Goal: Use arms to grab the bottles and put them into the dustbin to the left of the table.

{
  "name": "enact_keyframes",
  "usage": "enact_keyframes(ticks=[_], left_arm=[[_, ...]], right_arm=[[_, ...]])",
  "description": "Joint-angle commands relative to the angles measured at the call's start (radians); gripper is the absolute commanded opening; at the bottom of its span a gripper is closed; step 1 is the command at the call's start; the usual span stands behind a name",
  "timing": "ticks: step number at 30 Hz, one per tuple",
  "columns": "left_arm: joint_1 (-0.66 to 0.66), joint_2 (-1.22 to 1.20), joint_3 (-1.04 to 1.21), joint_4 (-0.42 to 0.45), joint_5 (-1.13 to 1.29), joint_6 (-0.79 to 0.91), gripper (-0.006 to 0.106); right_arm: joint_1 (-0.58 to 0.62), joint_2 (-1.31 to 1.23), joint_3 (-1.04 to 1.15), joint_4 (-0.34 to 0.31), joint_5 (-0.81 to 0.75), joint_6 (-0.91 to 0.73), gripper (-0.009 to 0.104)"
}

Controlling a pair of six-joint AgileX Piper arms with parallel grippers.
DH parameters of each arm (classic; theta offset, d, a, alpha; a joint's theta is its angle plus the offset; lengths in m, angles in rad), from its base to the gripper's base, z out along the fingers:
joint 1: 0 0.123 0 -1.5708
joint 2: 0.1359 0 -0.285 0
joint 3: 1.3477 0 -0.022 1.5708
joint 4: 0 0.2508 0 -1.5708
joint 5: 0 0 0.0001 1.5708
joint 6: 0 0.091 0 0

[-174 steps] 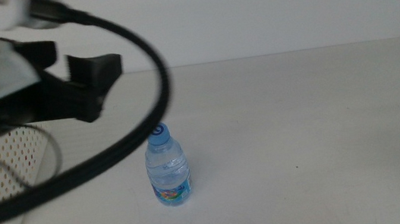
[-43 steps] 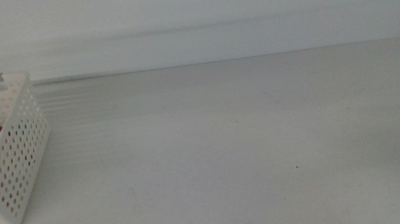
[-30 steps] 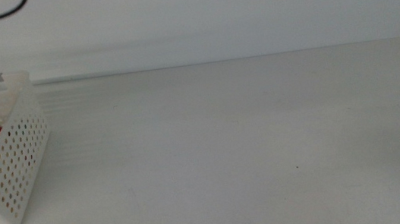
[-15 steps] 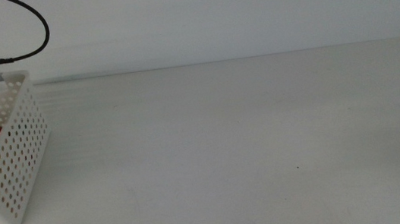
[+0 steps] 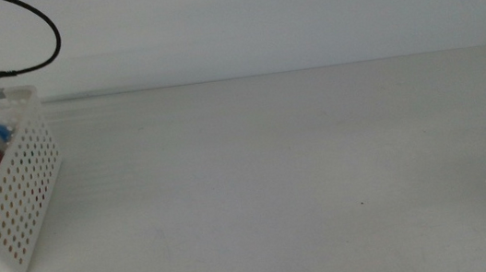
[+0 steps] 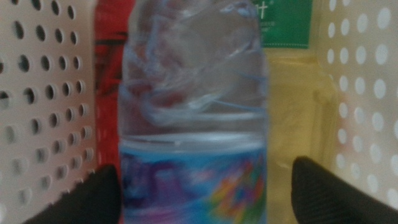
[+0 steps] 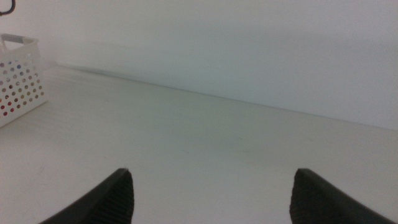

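Since a second back the water bottle [image 6: 193, 106] had dropped lower into the dustbin [image 5: 23, 195] at 9 o'clock. Left gripper [image 6: 202, 199] sat spread either side of it, probably not squeezing, long axis running straight out from the jaws. Right gripper [image 7: 211, 193] waited spread at 4 o'clock.

Left arm: at the far left edge of the middle view, only a dark part of it and a black cable showing.
Left gripper [image 6: 199, 193]: jaws spread wide apart, one dark tip at each side of the left wrist view; neither tip is clearly seen pressing on anything.
Right arm: waits at the lower right corner of the middle view, only its dark gripper tip showing.
Right gripper [image 7: 211, 196]: jaws parted wide, nothing between them.
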Motion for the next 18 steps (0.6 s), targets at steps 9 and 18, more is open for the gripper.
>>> enact_keyframes(ticks=[9,18], left_arm=[[-0.052,-0.271,-0.010,-0.047,0.004,-0.093,0.089],[-0.209,-0.489,0.043,-0.117,-0.061,-0.137,0.089]], right_arm=[[-0.008,0.003,-0.029,-0.013,-0.076,-0.013,0.066],[-0.008,0.003,-0.029,-0.013,-0.076,-0.013,0.066]])
